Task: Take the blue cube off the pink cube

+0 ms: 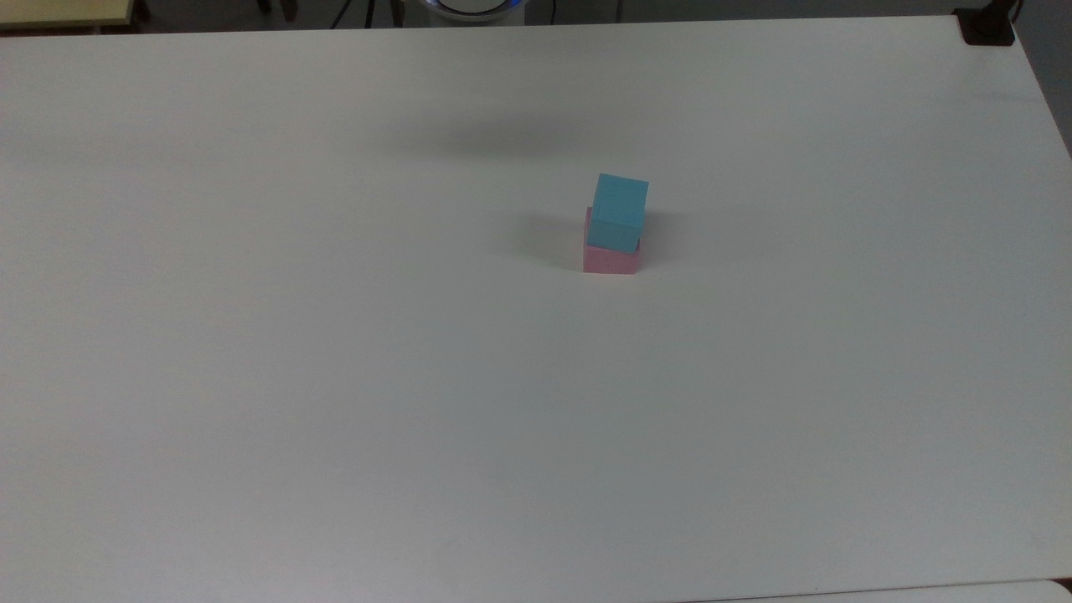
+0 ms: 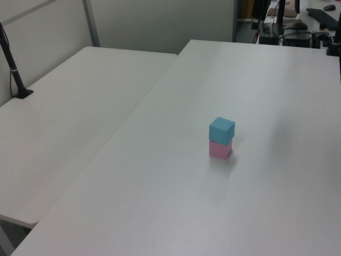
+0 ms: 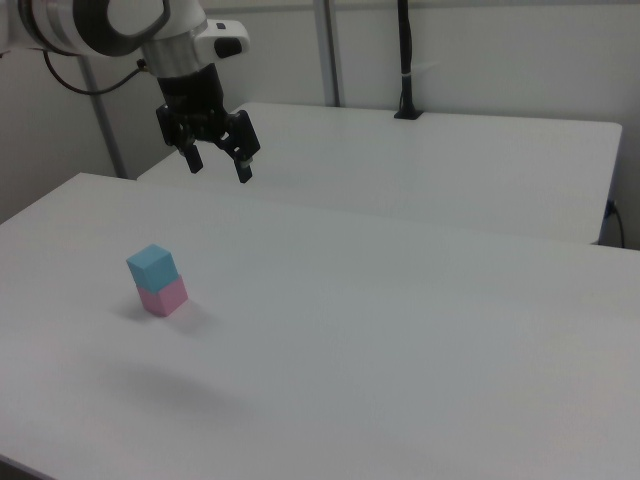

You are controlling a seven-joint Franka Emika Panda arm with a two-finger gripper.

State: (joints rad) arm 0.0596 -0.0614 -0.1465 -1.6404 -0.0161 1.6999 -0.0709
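Observation:
The blue cube point(image 1: 621, 210) sits on top of the pink cube point(image 1: 609, 259), slightly twisted against it, near the middle of the white table point(image 1: 335, 377). The left view shows the same stack, blue cube point(image 2: 221, 130) over pink cube point(image 2: 219, 150). In the right view the blue cube point(image 3: 152, 265) rests on the pink cube point(image 3: 163, 297) at the right view's left. My gripper point(image 3: 218, 167) hangs open high above the table, up and to the right view's right of the stack, with nothing between its fingers.
A second white table point(image 2: 64, 122) adjoins on the left view's left. A black post point(image 2: 13, 69) stands on it. Desks with dark equipment point(image 2: 298, 26) lie beyond the far edge in the left view. A black clamp point(image 1: 986, 27) sits at the table corner.

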